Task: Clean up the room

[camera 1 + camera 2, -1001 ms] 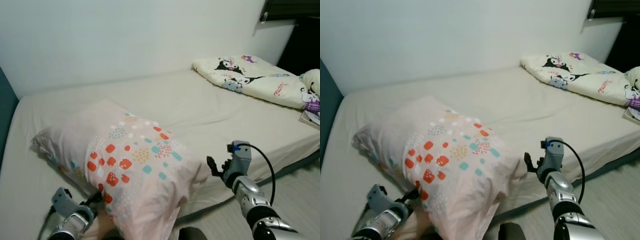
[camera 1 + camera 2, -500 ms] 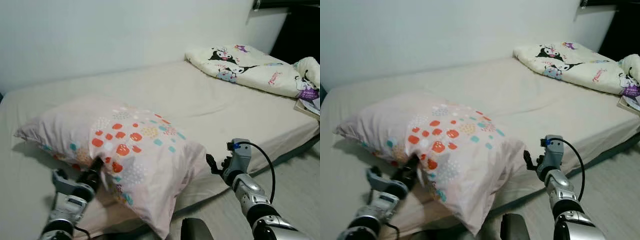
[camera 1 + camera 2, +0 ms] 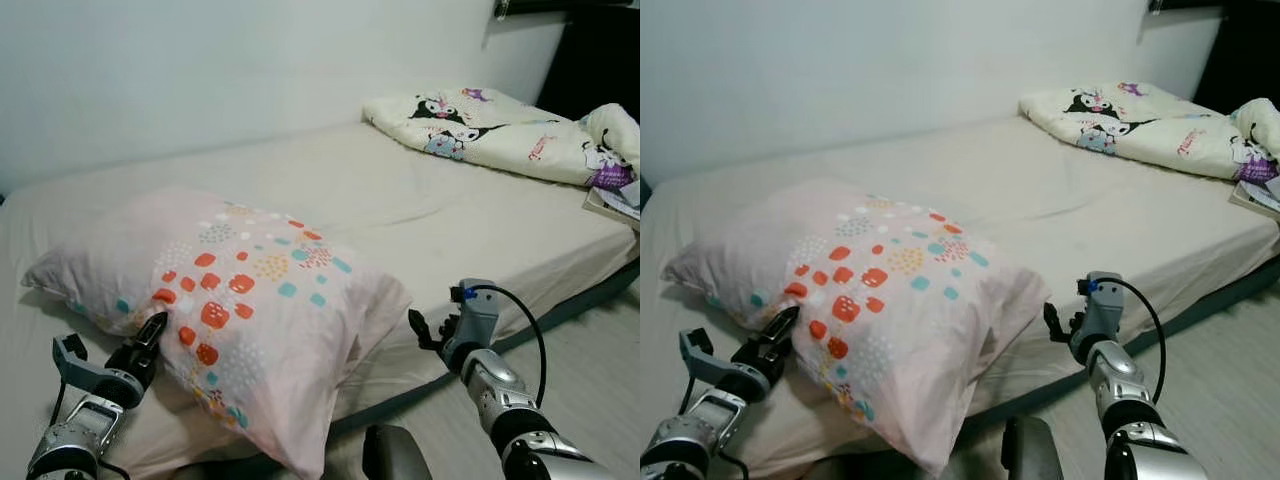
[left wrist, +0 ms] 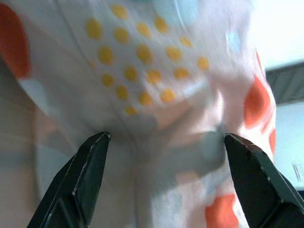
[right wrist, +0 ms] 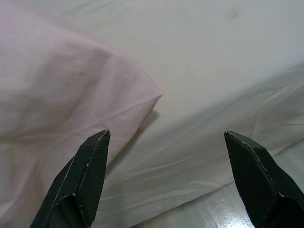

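Left eye view: pale pink pillow with coloured dots (image 3: 235, 305) lies on beige-sheeted bed (image 3: 420, 220) at 7 o'clock. Left gripper (image 3: 150, 328) jaws open against it; right gripper (image 3: 432, 330) jaws open. Rumpled cartoon-print cream blanket (image 3: 480, 130) at 1 o'clock likely remains untidied.

beige bed (image 3: 420, 215): spotted pillow (image 3: 230, 300) near, cartoon quilt (image 3: 480, 125) far.
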